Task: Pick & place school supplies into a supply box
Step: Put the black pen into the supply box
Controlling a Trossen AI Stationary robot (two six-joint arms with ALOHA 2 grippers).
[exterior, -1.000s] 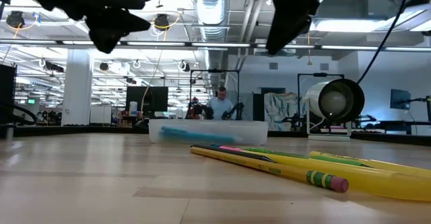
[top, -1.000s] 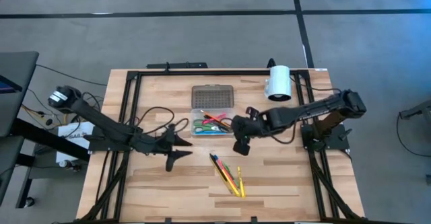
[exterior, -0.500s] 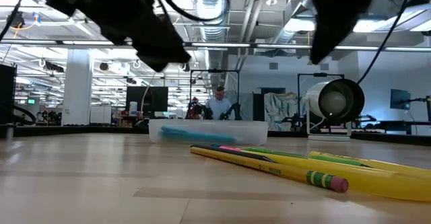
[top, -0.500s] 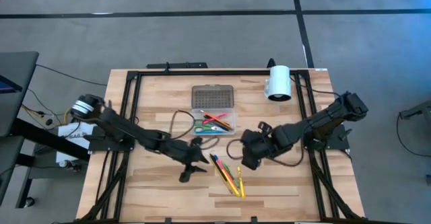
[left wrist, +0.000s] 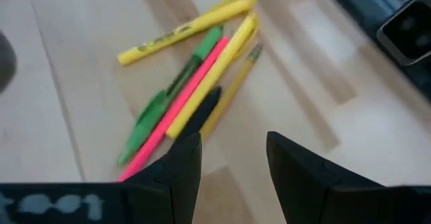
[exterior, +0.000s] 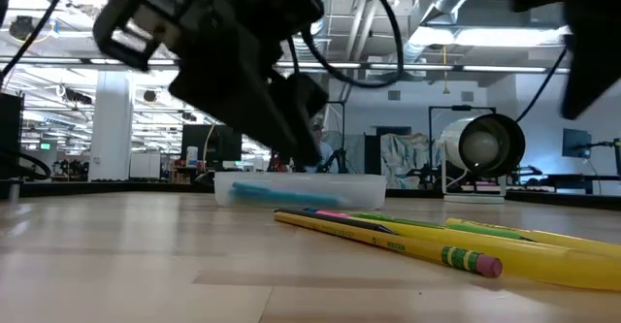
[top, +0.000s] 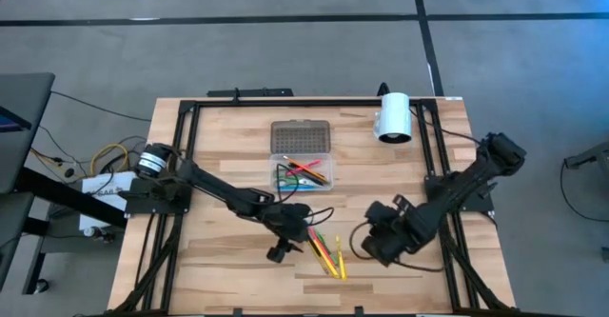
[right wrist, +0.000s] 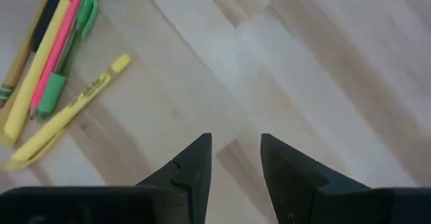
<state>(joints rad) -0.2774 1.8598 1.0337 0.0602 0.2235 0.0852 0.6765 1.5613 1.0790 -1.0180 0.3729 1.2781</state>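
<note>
**Left claw closes in on the loose pens**

Now, from above, the left claw and right claw have swung down from the supply box to flank the pens on the table. Wrist views: both claws open, empty; pickup looks imminent.
</note>
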